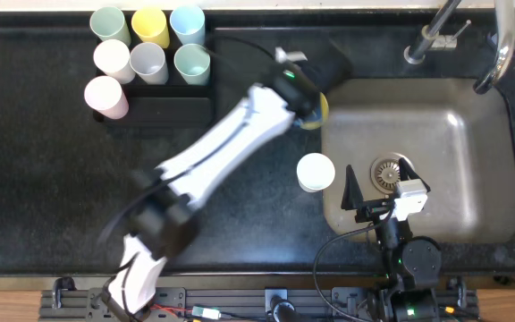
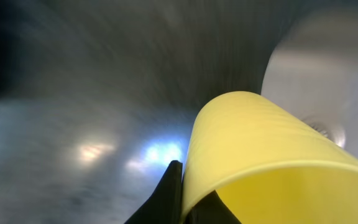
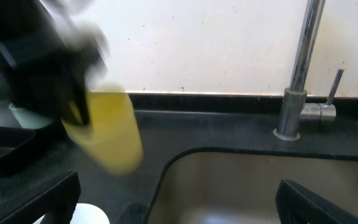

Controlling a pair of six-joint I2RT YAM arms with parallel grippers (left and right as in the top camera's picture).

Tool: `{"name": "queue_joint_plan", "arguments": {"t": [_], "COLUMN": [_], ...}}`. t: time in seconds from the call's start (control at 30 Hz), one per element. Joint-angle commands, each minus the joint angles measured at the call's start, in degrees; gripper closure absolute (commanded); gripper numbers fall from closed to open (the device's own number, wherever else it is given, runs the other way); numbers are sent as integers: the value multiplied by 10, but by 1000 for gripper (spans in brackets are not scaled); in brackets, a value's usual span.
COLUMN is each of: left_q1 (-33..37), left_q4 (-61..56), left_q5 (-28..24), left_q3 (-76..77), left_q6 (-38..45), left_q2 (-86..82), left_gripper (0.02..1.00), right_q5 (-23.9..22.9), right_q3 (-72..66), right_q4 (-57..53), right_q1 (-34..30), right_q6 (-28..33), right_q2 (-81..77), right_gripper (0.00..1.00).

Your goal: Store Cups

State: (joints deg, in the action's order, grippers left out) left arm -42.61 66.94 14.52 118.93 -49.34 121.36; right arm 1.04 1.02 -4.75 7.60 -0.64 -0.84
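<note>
Yellow cup (image 2: 260, 143) gripped at its rim by the left gripper (image 2: 180, 190), with the cup wall clamped between the two fingers, above the black worktop (image 1: 52, 179) just at the far-left corner of the steel sink (image 1: 472, 134). Right gripper (image 3: 178, 193) spread wide and holding nothing, high over the near-left part of the sink. White cup (image 1: 316, 172) standing on the worktop just beside the left edge of the sink, apart from both grippers. Faucet (image 1: 436, 36) at the far edge of the sink. Black tray (image 1: 181, 109) near the far-left corner of the worktop, carrying upright cups in rows: along its far edge a green cup (image 1: 110, 24), a second yellow cup (image 1: 150, 25) and a light blue cup (image 1: 187, 22); next row a second white cup (image 1: 113, 58), a grey cup (image 1: 148, 63) and a mint cup (image 1: 192, 63), all close together. Pink cup (image 1: 105, 97) at the near-left corner of the tray, fully inside the rim or not, hard to tell.
</note>
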Motion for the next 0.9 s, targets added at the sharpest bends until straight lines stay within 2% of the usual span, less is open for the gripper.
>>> {"name": "queue_joint_plan", "arguments": {"t": [0.03,0.13,0.33,0.4,0.67,0.9], "left_q1": [94,167,269,286,325,351], "left_q4": [8,18,91,108,51,15], "left_q5": [87,85,74,57,38,-1], "left_q3": [-23,-66,-175,-200,-276,-287], "left_q6": [-19,-97,-409,-468,-485,-472], "left_q2": [-130,-179,-244,-245,-222,-177], "left_gripper": [982,982,982,982,982,982], "right_q5": [-1,-1,-1,-1,-1,-1], "right_q3": [-7,-7,-7,-7,-7,-7], "right_q4": [3,3,3,3,3,3], "right_q1": [3,3,3,3,3,3], "right_q6": [0,0,0,0,0,0], "right_q2": [6,6,6,6,6,6], "right_gripper": [5,5,3,3,5,5]}}
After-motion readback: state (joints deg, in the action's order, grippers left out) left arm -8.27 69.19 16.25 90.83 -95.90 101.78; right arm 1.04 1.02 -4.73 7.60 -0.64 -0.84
